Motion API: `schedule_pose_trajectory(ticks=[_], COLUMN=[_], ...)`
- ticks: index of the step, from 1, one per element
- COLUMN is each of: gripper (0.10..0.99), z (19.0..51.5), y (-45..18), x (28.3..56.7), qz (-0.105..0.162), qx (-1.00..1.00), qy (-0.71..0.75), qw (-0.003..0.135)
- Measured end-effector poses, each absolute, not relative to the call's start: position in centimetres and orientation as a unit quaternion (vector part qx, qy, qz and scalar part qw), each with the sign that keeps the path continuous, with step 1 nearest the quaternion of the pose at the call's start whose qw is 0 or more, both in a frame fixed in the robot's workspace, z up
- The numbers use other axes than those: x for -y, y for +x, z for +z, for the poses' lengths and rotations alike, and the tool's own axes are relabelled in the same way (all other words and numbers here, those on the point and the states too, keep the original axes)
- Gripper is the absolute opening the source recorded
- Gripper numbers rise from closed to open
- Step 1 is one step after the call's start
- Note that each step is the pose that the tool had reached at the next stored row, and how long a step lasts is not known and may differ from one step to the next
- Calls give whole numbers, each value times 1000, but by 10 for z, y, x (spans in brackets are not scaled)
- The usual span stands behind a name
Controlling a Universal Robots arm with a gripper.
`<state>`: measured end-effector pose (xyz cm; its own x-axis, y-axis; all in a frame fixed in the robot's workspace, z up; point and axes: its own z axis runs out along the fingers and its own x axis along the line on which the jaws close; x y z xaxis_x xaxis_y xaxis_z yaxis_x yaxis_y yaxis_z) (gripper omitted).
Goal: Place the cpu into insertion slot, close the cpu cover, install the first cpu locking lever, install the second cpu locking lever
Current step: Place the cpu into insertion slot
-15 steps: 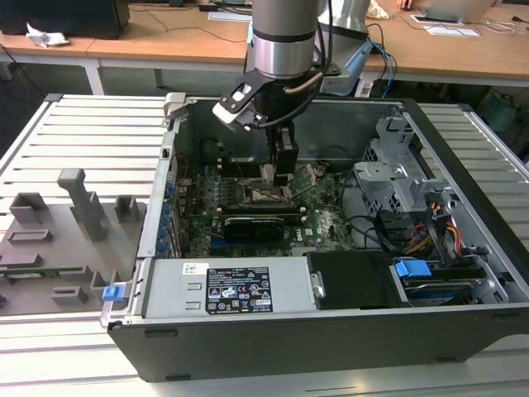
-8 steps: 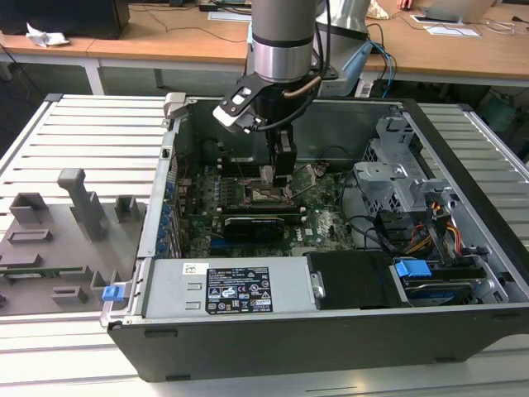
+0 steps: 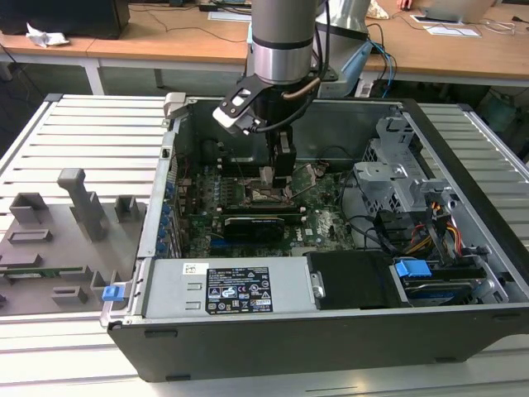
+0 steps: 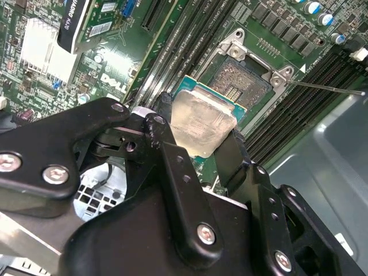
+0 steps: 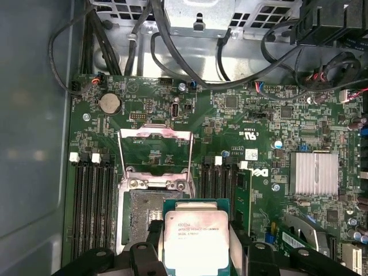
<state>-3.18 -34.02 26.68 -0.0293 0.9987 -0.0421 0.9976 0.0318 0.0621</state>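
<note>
The tool (image 4: 197, 129) is clenched on the cpu (image 4: 202, 118), with its two fingers (image 4: 167, 144) bearing on opposite edges. The cpu is held close over one side of the insertion slot (image 5: 144, 214) and is not yet seated. The cpu cover (image 5: 155, 133) stands raised at the slot's far edge from the tool. The chip is judged light, rigid, smooth-topped and fragile on its underside, so the edges are the proper hold. Count: one cpu, one insertion slot, one cpu cover.

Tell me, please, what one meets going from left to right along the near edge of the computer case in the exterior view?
Blue clip → labelled silver power supply → black box → blue tab.
</note>
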Motion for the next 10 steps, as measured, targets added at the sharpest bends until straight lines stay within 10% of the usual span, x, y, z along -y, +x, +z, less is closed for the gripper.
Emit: schedule_pose_trajectory(ticks=[10], gripper=[541], z=[266], y=[-32], x=[340], qz=[8], qx=[-717], qy=[696], qw=[37])
